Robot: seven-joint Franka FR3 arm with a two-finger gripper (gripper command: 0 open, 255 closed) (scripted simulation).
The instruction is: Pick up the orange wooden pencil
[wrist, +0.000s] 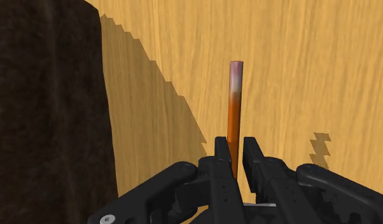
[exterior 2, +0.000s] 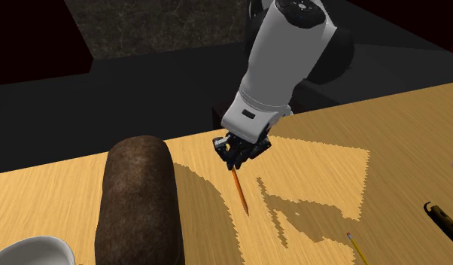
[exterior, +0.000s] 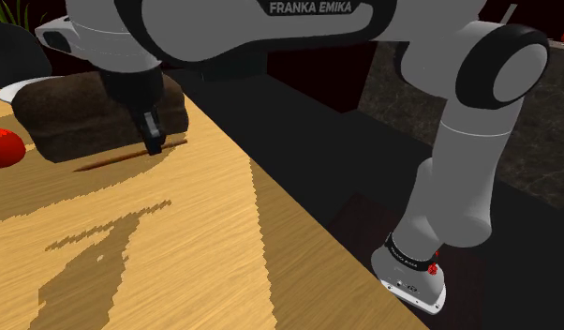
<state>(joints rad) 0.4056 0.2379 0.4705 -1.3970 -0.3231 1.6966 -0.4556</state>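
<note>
— Wondering how far along I am. What do you see?

— You have the grasp, by the look of it. In the wrist view your gripper (wrist: 235, 145) has its fingers only a narrow slot apart, with the orange pencil (wrist: 234, 105) clasped between them near one end. The rest of the shaft runs out ahead of the fingertips. The pencil is already lifted. In the second exterior view the pencil points from the gripper toward six o'clock and hangs above the table (exterior 2: 413, 128) (its shadow lies well apart from it).

— Anything around it I should mind?

— The brown loaf (exterior 2: 138, 203) is the close one. It lies alongside the pencil at about nine o'clock of it in that view, near but apart. Raise straight up and you should clear it; I'd judge a sideways drift toward it the only real risk. A white dish (exterior 2: 29, 252) sits at eight o'clock, past the loaf. A yellow pencil (exterior 2: 357, 248) lies at four o'clock with a dark object (exterior 2: 443, 218) beyond it, all well apart. In the shoulder view a red round thing (exterior: 4, 148) rests at nine o'clock of the gripper, past the loaf's end.
</note>
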